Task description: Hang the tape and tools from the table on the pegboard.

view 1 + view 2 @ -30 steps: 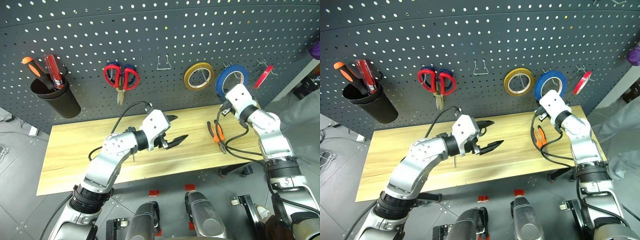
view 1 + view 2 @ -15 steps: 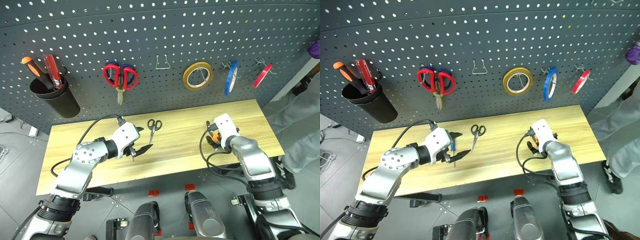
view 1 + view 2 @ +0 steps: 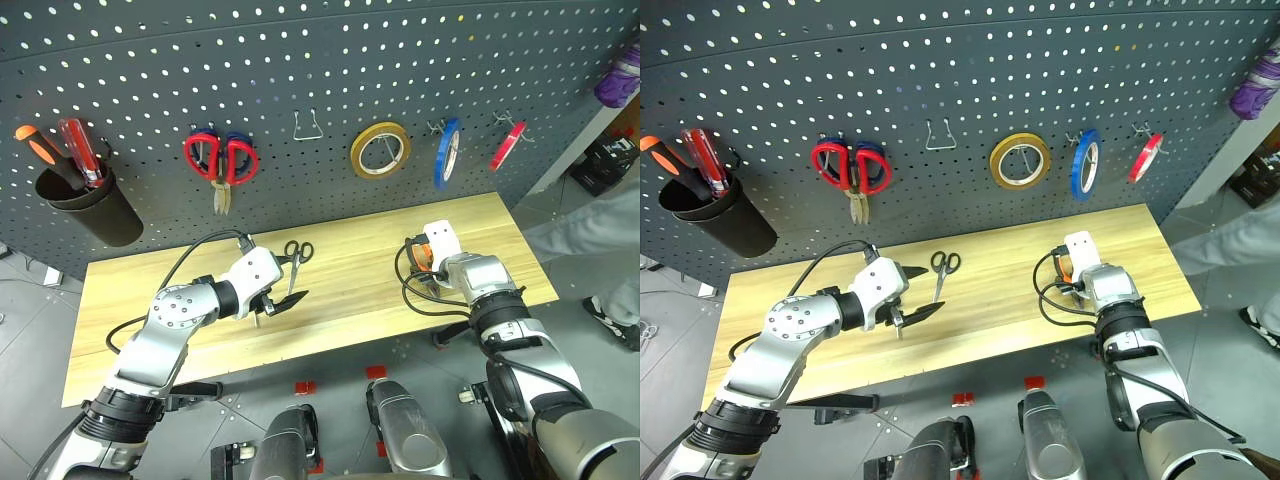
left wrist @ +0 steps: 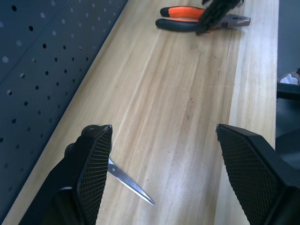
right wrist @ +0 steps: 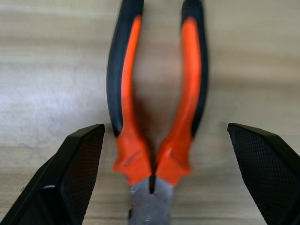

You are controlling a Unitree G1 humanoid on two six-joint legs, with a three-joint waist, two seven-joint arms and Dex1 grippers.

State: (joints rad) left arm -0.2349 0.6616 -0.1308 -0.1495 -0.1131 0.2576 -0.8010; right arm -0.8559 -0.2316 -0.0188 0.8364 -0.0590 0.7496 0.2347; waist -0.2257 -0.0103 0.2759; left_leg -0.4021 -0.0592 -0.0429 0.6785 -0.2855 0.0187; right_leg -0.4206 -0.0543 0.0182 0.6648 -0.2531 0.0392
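Now the right gripper [image 5: 154,154] is hovering with jaws spread wide astride the pliers [image 5: 154,93] lying on the table [image 3: 350,290]; the left gripper [image 4: 161,164], jaws released, is hanging beside the scissors [image 3: 940,272].

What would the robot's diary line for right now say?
blue tape: hung on pegboard | right end effector: open over pliers on table | left end effector: open by scissors

Between the spread fingers of the right gripper [image 5: 159,176], the pliers [image 5: 157,108] show glossy orange-and-black grips and dull grey metal jaws. The table [image 4: 187,108] under them is pale, matt wood grain. Just beside the left gripper [image 4: 164,168], whose black pads [image 4: 96,164] carry a fine cross-hatched texture, the scissors [image 4: 129,180] have a bright, smooth metal blade.
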